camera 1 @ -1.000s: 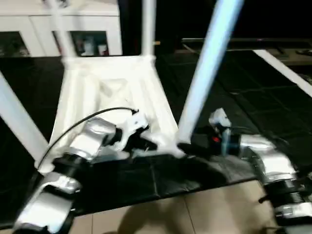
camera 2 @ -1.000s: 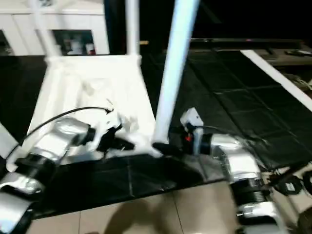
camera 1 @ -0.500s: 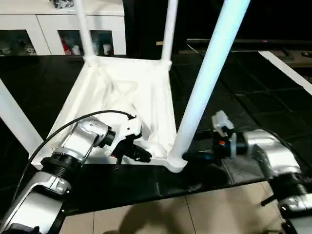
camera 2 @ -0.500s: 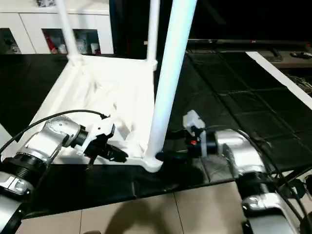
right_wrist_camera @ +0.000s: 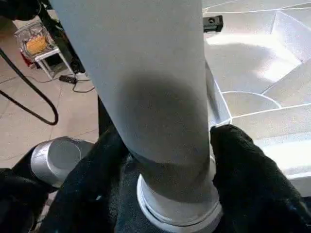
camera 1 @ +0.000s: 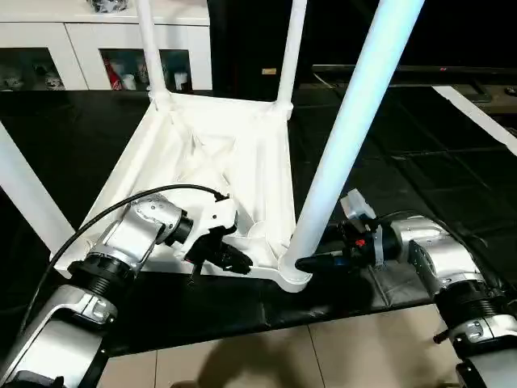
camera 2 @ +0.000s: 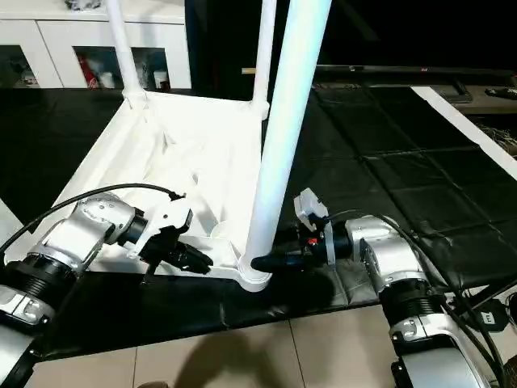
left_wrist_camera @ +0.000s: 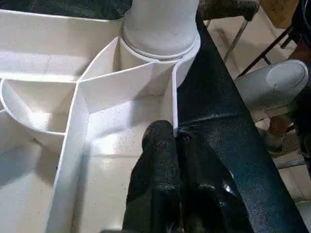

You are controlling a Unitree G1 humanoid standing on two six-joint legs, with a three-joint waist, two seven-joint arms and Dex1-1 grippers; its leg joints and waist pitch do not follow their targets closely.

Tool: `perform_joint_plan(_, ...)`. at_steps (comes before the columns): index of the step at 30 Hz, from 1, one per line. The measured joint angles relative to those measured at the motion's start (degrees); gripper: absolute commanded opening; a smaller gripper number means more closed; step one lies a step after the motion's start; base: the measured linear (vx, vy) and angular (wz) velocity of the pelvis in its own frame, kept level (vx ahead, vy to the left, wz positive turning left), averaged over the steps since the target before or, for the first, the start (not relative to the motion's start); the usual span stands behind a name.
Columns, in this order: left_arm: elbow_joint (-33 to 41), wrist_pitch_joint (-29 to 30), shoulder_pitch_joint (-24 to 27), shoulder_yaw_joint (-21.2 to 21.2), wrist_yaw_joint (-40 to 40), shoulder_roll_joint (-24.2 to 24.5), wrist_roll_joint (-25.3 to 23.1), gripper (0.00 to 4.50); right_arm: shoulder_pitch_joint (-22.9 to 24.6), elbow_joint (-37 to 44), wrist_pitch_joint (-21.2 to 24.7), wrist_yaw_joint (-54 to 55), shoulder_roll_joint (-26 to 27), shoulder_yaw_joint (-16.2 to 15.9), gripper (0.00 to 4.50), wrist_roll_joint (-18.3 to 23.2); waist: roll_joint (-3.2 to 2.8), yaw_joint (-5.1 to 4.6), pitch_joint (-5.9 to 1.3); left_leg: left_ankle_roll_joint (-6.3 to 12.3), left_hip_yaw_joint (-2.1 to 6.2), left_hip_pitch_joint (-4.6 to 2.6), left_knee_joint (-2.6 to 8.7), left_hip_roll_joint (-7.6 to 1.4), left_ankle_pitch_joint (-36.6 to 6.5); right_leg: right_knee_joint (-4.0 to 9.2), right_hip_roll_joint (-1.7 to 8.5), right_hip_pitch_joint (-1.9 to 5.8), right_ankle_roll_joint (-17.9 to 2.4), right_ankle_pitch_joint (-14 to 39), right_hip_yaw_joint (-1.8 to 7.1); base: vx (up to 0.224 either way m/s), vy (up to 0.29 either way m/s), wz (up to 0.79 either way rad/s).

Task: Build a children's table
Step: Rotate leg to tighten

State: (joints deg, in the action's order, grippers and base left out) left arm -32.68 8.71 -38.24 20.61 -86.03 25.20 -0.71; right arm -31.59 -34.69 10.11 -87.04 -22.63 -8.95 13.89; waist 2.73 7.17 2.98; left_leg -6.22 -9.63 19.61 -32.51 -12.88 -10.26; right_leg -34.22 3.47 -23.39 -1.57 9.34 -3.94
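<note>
Four legs up; left hand [camera 1: 239, 260] pinches tabletop [camera 1: 212, 153] rim, right hand [camera 2: 266, 263] clasps leg [camera 1: 351, 133].

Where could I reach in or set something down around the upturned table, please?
Free: the black mat right of the table top, and the tiled floor in front. Crowded: the near corner, where the left gripper pinches the rim and the right gripper straddles the near leg.

black mat [camera 1: 420, 174] covers a raised work table; beige tile floor [camera 1: 323, 356] along its near edge; white glass-door cabinet [camera 1: 73, 48] at back; dark wall beside it
</note>
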Motion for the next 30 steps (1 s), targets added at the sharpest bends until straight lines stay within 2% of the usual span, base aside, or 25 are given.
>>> perform_joint_plan(6,0.4,0.0,0.2,0.1,0.0,0.3,0.0,0.0,0.0,-0.2,-0.7,-0.2,0.0,-0.1,2.09,0.1,0.0,0.02,0.0,0.0,0.0,-0.02,-0.05,0.0,0.0,-0.05,0.0,0.0,0.0,0.0,0.0,0.0,0.0,0.0)
perform_joint_plan(12,0.4,0.0,0.4,-0.1,0.3,-0.1,0.1,0.0,0.4,0.2,-0.5,0.2,0.5,0.2,2.04,0.1,-0.01,0.03,0.0,-0.01,0.01,-0.02,-0.11,-0.01,0.0,-0.16,0.0,0.0,0.0,0.0,0.01,0.0,0.0,0.0)
perform_joint_plan(15,0.0,0.9,0.5,-0.7,2.4,-0.9,0.0,0.0,2.1,0.7,0.0,3.0,1.8,2.1,2.04,0.7,-0.01,0.18,0.0,-0.02,0.01,-0.03,-0.17,0.0,0.0,-0.24,0.02,0.03,0.0,0.0,0.03,0.0,0.0,0.0)
perform_joint_plan(20,-4.0,4.9,-0.8,-3.8,14.2,-6.0,-1.6,0.0,2.7,0.5,0.6,19.1,4.9,6.0,2.02,-1.2,-0.03,-0.99,-0.01,-0.09,-0.02,-0.54,-0.39,0.09,0.1,-0.31,0.01,0.45,0.3,0.2,0.06,0.0,0.0,0.0)
perform_joint_plan(24,-7.5,8.9,-2.5,-6.2,23.4,-11.0,-1.6,0.0,2.0,0.5,2.1,33.4,8.5,8.5,1.96,-3.7,-0.11,-2.31,-0.08,-0.09,0.02,-0.61,-0.55,0.13,0.1,-0.13,0.02,0.53,0.4,0.2,-0.03,0.0,0.0,0.0)
perform_joint_plan(30,-13.5,10.6,-5.0,-10.9,39.3,-19.0,-1.6,0.0,-2.5,-2.2,5.1,56.5,15.9,12.2,1.93,-7.8,-0.19,-3.68,-0.12,-0.08,0.08,-0.58,-0.72,0.23,0.1,0.21,0.07,0.5,0.4,0.2,-0.05,0.0,0.0,0.0)
